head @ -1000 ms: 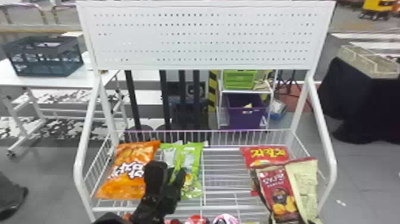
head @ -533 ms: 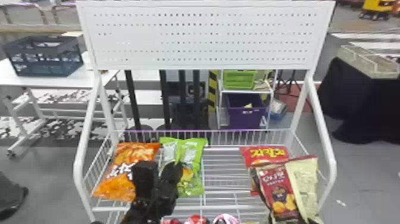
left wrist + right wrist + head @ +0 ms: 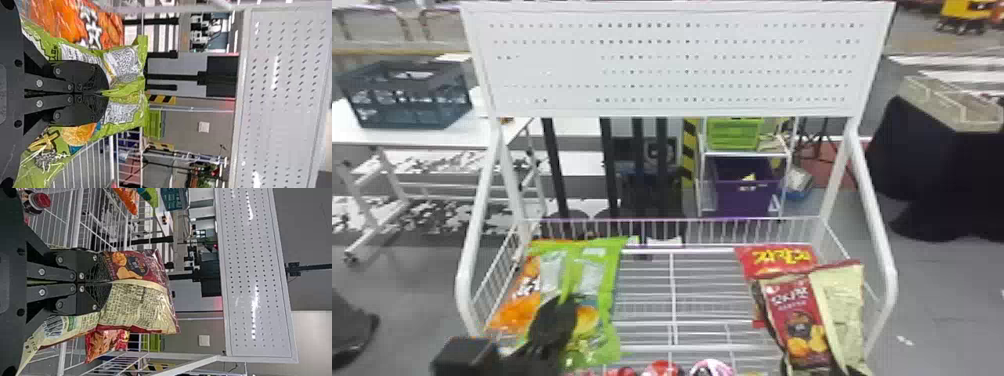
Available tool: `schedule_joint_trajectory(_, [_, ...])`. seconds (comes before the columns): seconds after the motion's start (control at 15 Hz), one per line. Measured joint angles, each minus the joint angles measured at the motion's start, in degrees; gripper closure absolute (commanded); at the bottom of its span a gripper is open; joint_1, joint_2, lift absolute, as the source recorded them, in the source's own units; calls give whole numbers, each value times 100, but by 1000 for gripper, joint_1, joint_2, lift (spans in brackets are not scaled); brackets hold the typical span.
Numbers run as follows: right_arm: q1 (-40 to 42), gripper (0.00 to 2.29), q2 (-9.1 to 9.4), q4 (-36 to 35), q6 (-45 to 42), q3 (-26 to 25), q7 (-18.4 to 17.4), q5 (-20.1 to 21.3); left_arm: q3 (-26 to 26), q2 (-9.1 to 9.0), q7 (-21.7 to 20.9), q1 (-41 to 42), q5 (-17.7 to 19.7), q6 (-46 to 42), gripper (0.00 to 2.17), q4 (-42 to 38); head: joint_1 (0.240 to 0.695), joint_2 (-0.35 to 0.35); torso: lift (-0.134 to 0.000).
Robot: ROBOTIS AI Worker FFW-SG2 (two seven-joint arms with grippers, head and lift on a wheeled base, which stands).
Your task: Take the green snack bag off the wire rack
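Green bag [image 3: 597, 290] squeezed tight by the left gripper [image 3: 554, 317], both jaws together on it. Held at nine o'clock from the middle of the wire rack [image 3: 672, 280], partly over the orange bag [image 3: 514, 315]. Red-and-cream bag [image 3: 797, 317] at three o'clock, squeezed by the right gripper [image 3: 857, 371], jaws together on it too. Red bag [image 3: 752, 257] just behind, at two o'clock, in the rack. Round red things [image 3: 659, 369] at six o'clock, too cut off to name. Farther back, at one o'clock, a purple bin [image 3: 742, 200] with some yellow inside, under a green bin [image 3: 734, 135]. At ten o'clock, a dark crate [image 3: 412, 115] on a white table [image 3: 417, 136], insides too hard to see.
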Motion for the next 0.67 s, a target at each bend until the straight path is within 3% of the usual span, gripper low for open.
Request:
schedule_joint_trajectory(0.2, [-25,2236,-20,3,15,18,0,-4,783,8,-115,1166,-81,-817,1710,-521,499,0,0])
schedule_joint_trajectory(0.67, [-34,2236,-34,15,14,62,0,-9,1850,-501,-560,2920,-105,-2708,1706,-860,499,0,0])
